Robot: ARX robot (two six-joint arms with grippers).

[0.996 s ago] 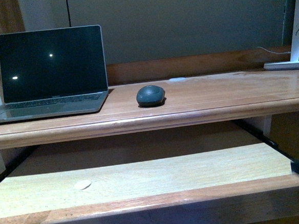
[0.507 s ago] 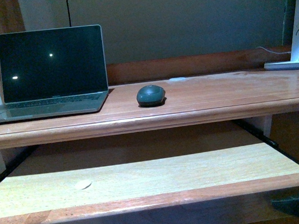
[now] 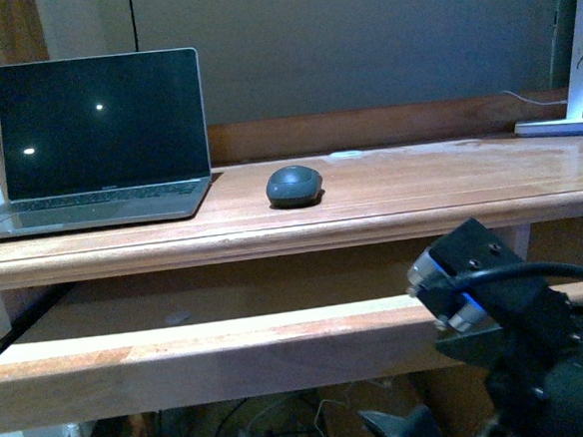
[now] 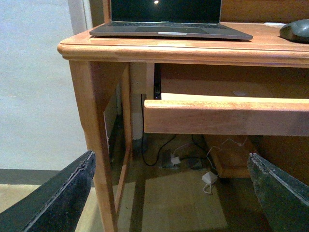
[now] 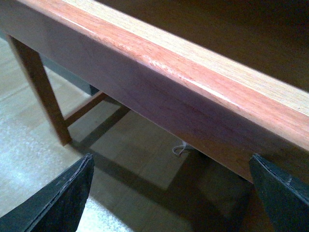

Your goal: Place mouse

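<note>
The mouse (image 3: 294, 185), small, dark grey and domed, lies on the wooden desk top (image 3: 419, 185) near the middle, to the right of the laptop. It also shows at the edge of the left wrist view (image 4: 295, 30). My right arm (image 3: 520, 333) is low at the front right, in front of the sliding tray's front rail (image 3: 211, 359). My right gripper (image 5: 171, 193) is open and empty, just below and before that rail (image 5: 193, 82). My left gripper (image 4: 171, 193) is open and empty, low beside the desk's left leg (image 4: 94, 125), far from the mouse.
An open laptop (image 3: 101, 142) with a dark screen stands at the desk's left. A white lamp base (image 3: 560, 125) sits at the back right. The tray (image 4: 227, 116) sticks out a little under the desk top. Cables and plugs (image 4: 207, 176) lie on the floor underneath.
The sliding tray has gone partly back under the desk top, so only a shaded strip of its surface shows behind its front rail. My right arm has risen into view at the lower right. The mouse has not moved.
</note>
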